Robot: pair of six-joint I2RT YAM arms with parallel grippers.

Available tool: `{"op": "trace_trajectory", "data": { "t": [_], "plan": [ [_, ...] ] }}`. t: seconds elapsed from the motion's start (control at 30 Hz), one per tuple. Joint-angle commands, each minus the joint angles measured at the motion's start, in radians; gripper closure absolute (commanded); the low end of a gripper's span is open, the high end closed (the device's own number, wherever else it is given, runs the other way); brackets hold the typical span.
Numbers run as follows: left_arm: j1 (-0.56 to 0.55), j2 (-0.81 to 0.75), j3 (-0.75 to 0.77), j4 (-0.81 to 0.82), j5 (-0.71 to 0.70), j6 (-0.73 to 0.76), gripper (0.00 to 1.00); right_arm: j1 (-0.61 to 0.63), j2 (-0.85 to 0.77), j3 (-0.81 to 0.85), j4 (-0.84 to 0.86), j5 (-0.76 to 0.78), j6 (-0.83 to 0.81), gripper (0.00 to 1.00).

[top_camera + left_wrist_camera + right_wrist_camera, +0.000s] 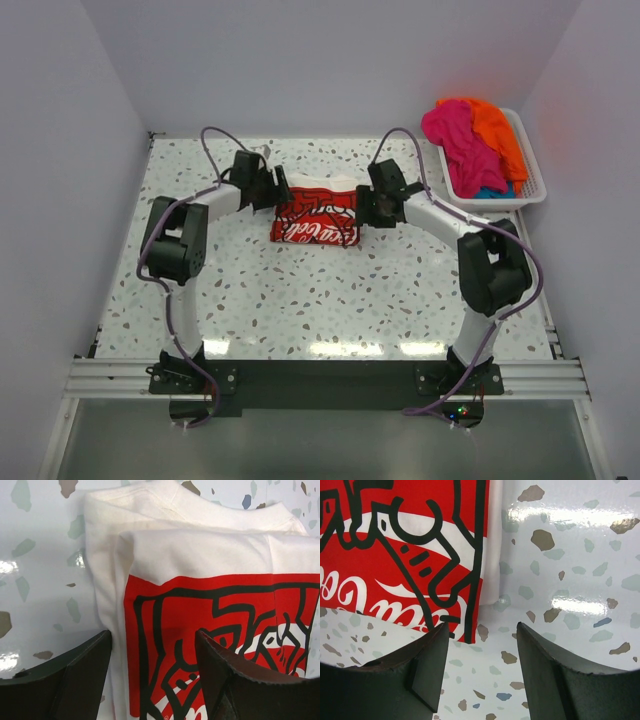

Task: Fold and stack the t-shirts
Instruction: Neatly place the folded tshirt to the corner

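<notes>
A cream-white t-shirt with a large red print [315, 218] lies folded on the speckled table at centre back. In the left wrist view the t-shirt [200, 570] fills the frame, and my left gripper [154, 645] is open over its left edge, jaws apart with cloth below them. My left gripper [281, 193] sits at the shirt's left end. My right gripper [362, 208] is at the shirt's right end. In the right wrist view it [482, 635] is open and empty over bare table, just off the shirt's corner [405, 555]. Magenta-pink [455, 140], orange [497, 132] and teal [490, 191] t-shirts lie heaped in the basket.
A white slatted basket [531, 190] stands at the back right against the wall. White walls close in the table on three sides. The arms' mounting rail [320, 378] runs along the near edge.
</notes>
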Motion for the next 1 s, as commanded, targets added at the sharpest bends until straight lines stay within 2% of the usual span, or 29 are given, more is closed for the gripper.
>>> {"op": "trace_trajectory", "data": {
  "t": [0.0, 0.07, 0.1, 0.17, 0.2, 0.3, 0.37, 0.4, 0.5, 0.6, 0.73, 0.87, 0.9, 0.97],
  "plan": [
    [-0.036, 0.066, 0.03, -0.079, -0.044, 0.025, 0.31, -0.005, -0.062, 0.017, 0.002, -0.012, -0.012, 0.4],
    [-0.042, 0.08, 0.03, -0.085, -0.072, 0.014, 0.35, -0.005, -0.063, 0.014, 0.001, -0.013, -0.013, 0.4],
    [-0.044, 0.083, 0.031, -0.088, -0.079, -0.003, 0.43, -0.005, -0.068, 0.013, 0.001, -0.012, -0.015, 0.4],
    [-0.053, 0.094, 0.033, -0.085, -0.092, -0.024, 0.51, -0.005, -0.069, 0.011, 0.004, -0.018, -0.013, 0.4],
    [-0.056, 0.096, 0.034, -0.085, -0.093, -0.035, 0.66, -0.005, -0.07, 0.011, 0.002, -0.026, -0.013, 0.4],
    [-0.061, 0.091, 0.021, -0.081, -0.092, -0.124, 1.0, -0.005, -0.076, 0.011, -0.001, -0.032, -0.013, 0.4],
    [-0.052, 0.042, -0.034, -0.067, -0.13, -0.19, 1.0, -0.005, -0.083, 0.006, -0.001, -0.032, -0.012, 0.41],
    [-0.044, 0.01, -0.073, -0.034, -0.151, -0.269, 1.0, -0.005, -0.086, 0.003, 0.002, -0.032, -0.01, 0.41],
    [0.008, -0.157, -0.26, 0.023, -0.243, -0.445, 1.0, -0.005, -0.105, -0.012, 0.004, -0.066, -0.009, 0.41],
    [0.086, -0.33, -0.424, -0.018, -0.345, -0.607, 1.0, -0.005, -0.129, -0.03, 0.01, -0.075, -0.006, 0.41],
    [0.232, -0.572, -0.622, -0.108, -0.475, -0.704, 1.0, 0.004, -0.149, -0.064, 0.054, -0.128, 0.022, 0.42],
    [0.399, -0.757, -0.768, -0.231, -0.541, -0.739, 1.0, 0.015, -0.152, -0.086, 0.082, -0.15, 0.039, 0.42],
    [0.472, -0.832, -0.832, -0.239, -0.549, -0.742, 1.0, 0.017, -0.149, -0.087, 0.085, -0.162, 0.045, 0.43],
    [0.545, -0.912, -0.897, -0.253, -0.553, -0.748, 1.0, 0.021, -0.151, -0.086, 0.088, -0.17, 0.048, 0.43]
  ]
}}
